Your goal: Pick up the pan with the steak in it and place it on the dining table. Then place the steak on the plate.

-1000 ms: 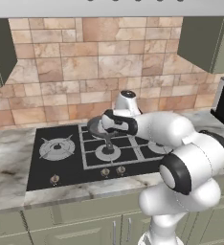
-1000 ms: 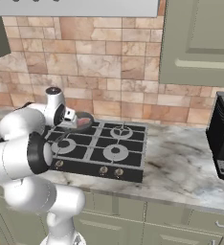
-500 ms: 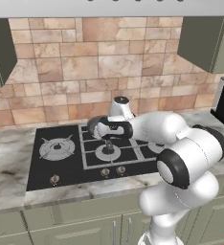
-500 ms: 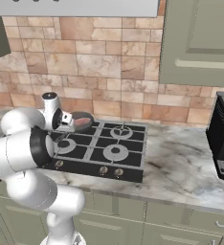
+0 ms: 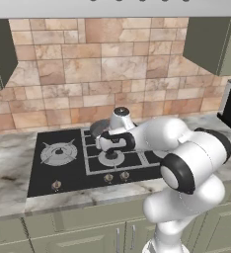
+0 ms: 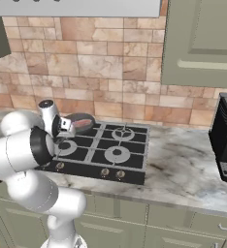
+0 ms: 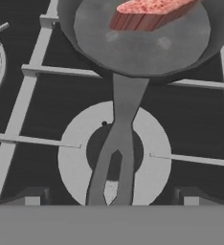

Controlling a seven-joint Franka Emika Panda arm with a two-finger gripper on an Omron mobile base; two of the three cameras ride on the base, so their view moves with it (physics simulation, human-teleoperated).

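On black hob: round dark grey pan [image 7: 142, 43] holding reddish-pink steak slab [image 7: 150, 12]; my pincer [image 6: 66, 124] open, approaching handle; next, I clamp.

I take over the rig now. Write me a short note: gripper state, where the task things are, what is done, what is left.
Gripper: open, holding nothing, above the pan's handle.
Pan: on the back burner of the stove, handle pointing toward the front burner.
Steak: lying in the pan.
Done: arm brought over the handle; nothing gripped or lifted.
Left: grip the handle, carry the pan to the dining table, then move the steak onto the plate.
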